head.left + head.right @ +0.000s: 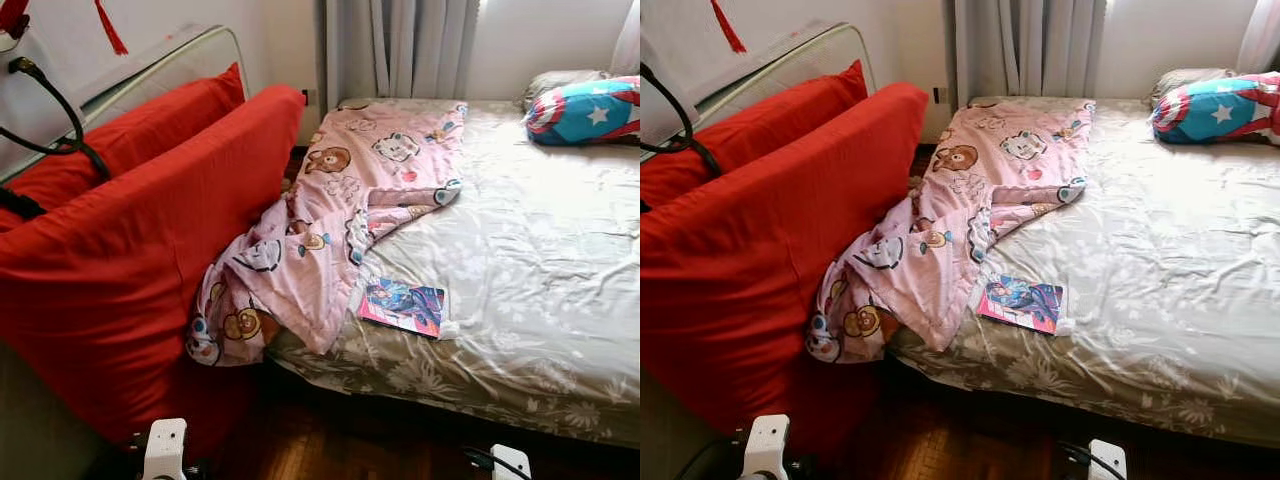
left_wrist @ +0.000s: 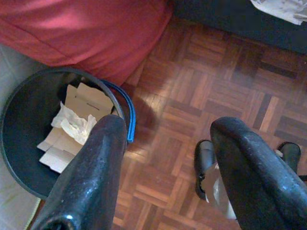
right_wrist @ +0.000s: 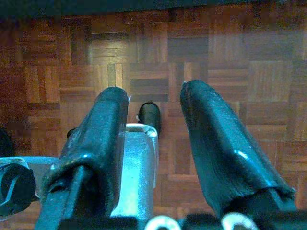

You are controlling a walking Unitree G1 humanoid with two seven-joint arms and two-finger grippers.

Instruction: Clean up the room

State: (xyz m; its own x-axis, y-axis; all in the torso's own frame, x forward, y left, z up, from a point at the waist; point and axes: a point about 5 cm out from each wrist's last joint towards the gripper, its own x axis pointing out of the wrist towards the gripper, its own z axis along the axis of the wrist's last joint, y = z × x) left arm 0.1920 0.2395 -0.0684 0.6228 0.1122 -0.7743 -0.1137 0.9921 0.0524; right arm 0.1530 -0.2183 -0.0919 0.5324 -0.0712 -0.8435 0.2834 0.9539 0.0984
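A pink cartoon-print blanket [image 1: 330,230] lies crumpled on the bed's left side and hangs over its edge. A colourful comic book [image 1: 402,305] rests on the floral bedspread [image 1: 530,260] by the near edge. Both arms hang low at the picture's bottom. My left gripper [image 2: 165,143] is open above the parquet floor [image 2: 216,86], beside a black waste bin [image 2: 29,115] holding paper and cardboard scraps. My right gripper [image 3: 156,103] is open over bare parquet with nothing between its fingers.
Two big red cushions [image 1: 130,260] lean against a metal bed frame on the left. A blue star-print pillow [image 1: 585,110] lies at the bed's far right. Grey curtains [image 1: 400,45] hang behind. A black cable [image 1: 60,110] loops at the upper left.
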